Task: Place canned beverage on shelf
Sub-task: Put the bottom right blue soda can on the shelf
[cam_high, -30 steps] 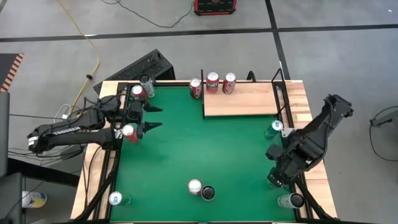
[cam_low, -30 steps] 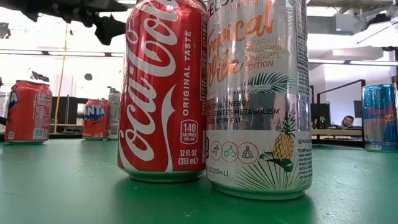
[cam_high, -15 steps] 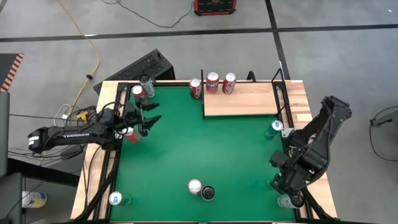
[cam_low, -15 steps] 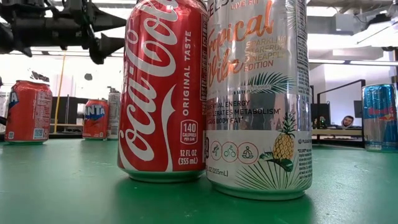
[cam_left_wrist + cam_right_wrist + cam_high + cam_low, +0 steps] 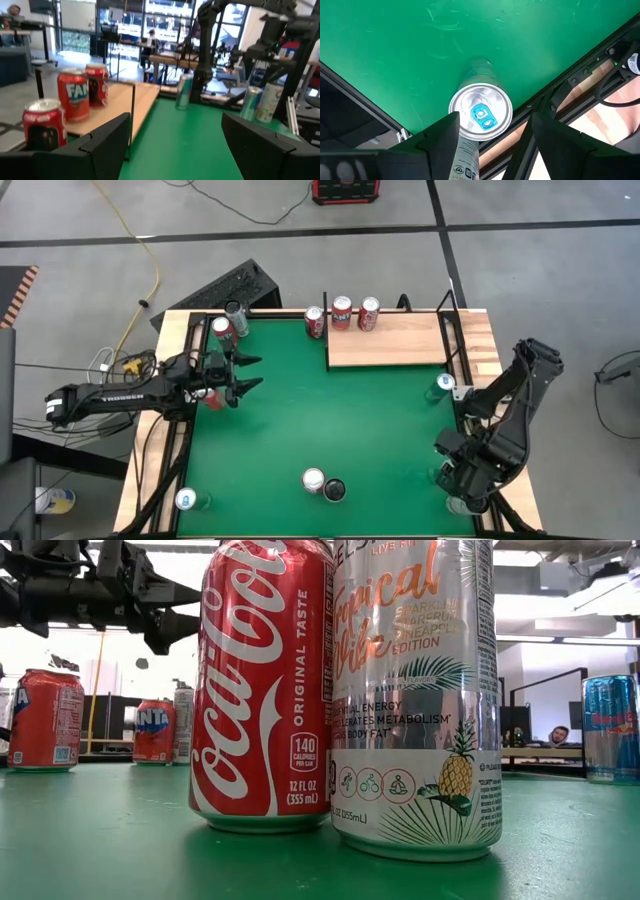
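— What did your left wrist camera give you?

— I saw the left claw point(image 5: 172, 145) spread wide over the green bench point(image 5: 200, 135). Two red cans point(image 5: 73, 94) stood on the shelf point(image 5: 142, 97), with another red can point(image 5: 44, 124) just beside it.

— Anything farther off?

— A slim can point(image 5: 184, 91) beside the other arm point(image 5: 207, 45).

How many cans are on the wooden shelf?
2: a Fanta can and a red can, side by side at the shelf's back edge. A third can stands beside it, off the board.
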Robot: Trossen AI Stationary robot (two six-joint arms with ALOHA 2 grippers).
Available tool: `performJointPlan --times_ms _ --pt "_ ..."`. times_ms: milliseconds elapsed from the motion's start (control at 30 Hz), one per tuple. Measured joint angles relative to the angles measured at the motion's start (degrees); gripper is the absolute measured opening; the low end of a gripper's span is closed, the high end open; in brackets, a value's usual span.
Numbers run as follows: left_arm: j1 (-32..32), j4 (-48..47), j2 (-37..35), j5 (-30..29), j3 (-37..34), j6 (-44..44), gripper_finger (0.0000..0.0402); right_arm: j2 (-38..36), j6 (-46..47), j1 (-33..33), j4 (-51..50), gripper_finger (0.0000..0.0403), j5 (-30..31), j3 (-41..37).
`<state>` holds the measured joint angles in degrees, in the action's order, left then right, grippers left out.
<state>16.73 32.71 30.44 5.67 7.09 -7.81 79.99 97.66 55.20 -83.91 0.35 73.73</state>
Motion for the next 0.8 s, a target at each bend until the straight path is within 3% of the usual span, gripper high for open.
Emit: performJointPlan --times_ms 800 --pt "0.0 -4.7 0.0 -0.1 0.0 -0.2 0.0297 0.0 5.0 3.2 -0.4 0.0277 2.9 0.0"
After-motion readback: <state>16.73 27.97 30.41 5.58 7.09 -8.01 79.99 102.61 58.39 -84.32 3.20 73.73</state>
